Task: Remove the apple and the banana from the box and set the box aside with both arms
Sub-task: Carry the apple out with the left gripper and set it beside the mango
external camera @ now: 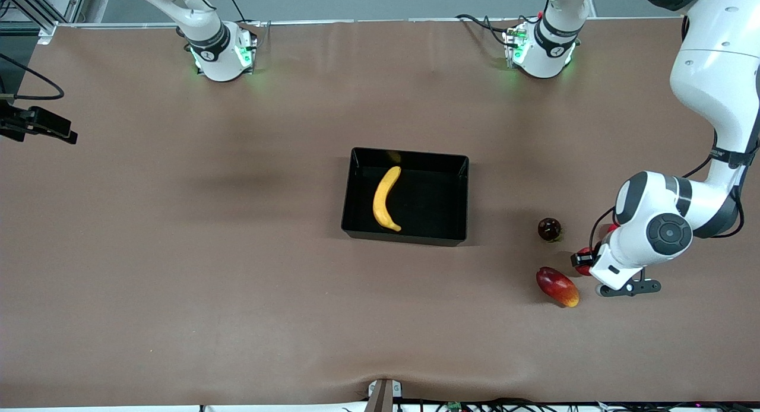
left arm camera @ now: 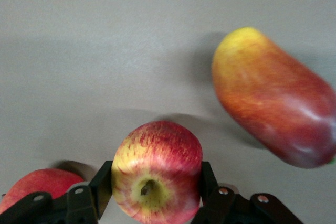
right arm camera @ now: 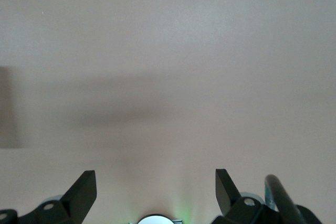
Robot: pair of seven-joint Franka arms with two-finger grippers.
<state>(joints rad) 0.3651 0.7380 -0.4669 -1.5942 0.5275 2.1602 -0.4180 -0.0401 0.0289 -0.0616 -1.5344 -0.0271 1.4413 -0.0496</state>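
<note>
The yellow banana (external camera: 386, 199) lies in the black box (external camera: 433, 205) at mid-table. My left gripper (left arm camera: 156, 182) is shut on the red apple (left arm camera: 157, 174) with yellow streaks; the stem dimple faces the wrist camera and a black finger (left arm camera: 102, 184) presses each side. In the front view that hand is at the left arm's end of the table, just beside the mango (external camera: 557, 286), with a black finger showing beside the white wrist (external camera: 620, 260). My right gripper (right arm camera: 156, 184) is open over bare table near its own base and appears at the left edge of the front view.
The oblong red-and-yellow mango (left arm camera: 275, 98) lies close to the held apple. A dark maroon round fruit (external camera: 549, 229) sits between the box and the left hand. A plain red fruit (left arm camera: 34, 187) rests beside the left fingers. My black right gripper (external camera: 35, 126) overhangs the table's right-arm end.
</note>
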